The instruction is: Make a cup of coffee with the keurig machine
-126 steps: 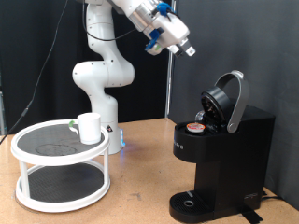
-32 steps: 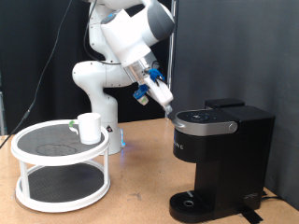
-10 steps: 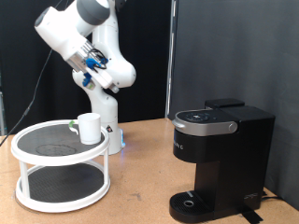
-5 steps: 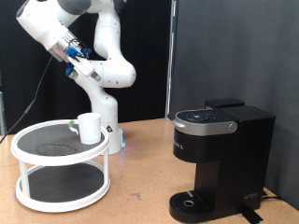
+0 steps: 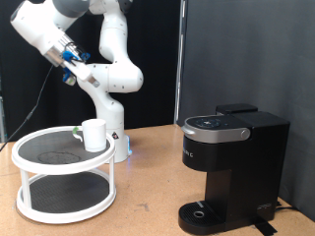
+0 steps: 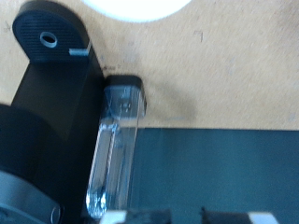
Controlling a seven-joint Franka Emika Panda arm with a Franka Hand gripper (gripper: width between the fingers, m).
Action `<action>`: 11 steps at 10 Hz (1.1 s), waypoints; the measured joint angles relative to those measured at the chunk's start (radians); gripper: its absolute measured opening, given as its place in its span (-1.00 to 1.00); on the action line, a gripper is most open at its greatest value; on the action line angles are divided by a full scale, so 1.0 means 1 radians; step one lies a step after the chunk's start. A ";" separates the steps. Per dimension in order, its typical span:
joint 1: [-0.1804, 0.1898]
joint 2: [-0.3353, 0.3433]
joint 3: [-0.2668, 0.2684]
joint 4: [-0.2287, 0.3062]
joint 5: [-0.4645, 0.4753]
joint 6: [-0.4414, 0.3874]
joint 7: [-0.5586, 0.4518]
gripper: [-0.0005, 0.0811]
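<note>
The keurig machine (image 5: 234,167) stands at the exterior view's right, black, with its top lid closed. The wrist view shows it from above, with its round drip base (image 6: 47,39) and clear water tank (image 6: 112,140). The cup (image 5: 94,134), a white mug, stands on the top tier of a white round rack (image 5: 39,160) at the exterior view's left. My gripper (image 5: 79,69) is high at the exterior view's upper left, above the rack and well above the cup, far from the machine. Nothing shows between its fingers.
The robot's white base (image 5: 106,98) stands behind the rack. The wooden tabletop (image 5: 148,192) lies between rack and machine. A dark curtain hangs behind. A white rounded edge (image 6: 135,7) shows in the wrist view beyond the machine.
The machine's lid, open with a pod inside in the earliest frame, is now closed. My arm has swung from the machine towards the exterior view's upper left, over the rack.
</note>
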 joint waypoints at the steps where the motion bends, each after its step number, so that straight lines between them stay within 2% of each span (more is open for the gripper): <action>1: -0.011 0.004 -0.018 0.002 -0.015 0.001 -0.006 -0.99; 3: -0.019 0.016 -0.052 0.012 -0.022 0.011 -0.019 -0.99; 7: -0.019 0.069 -0.099 0.074 -0.022 0.016 -0.059 -0.99; 11: -0.010 0.132 -0.109 0.126 0.012 0.038 -0.091 -0.99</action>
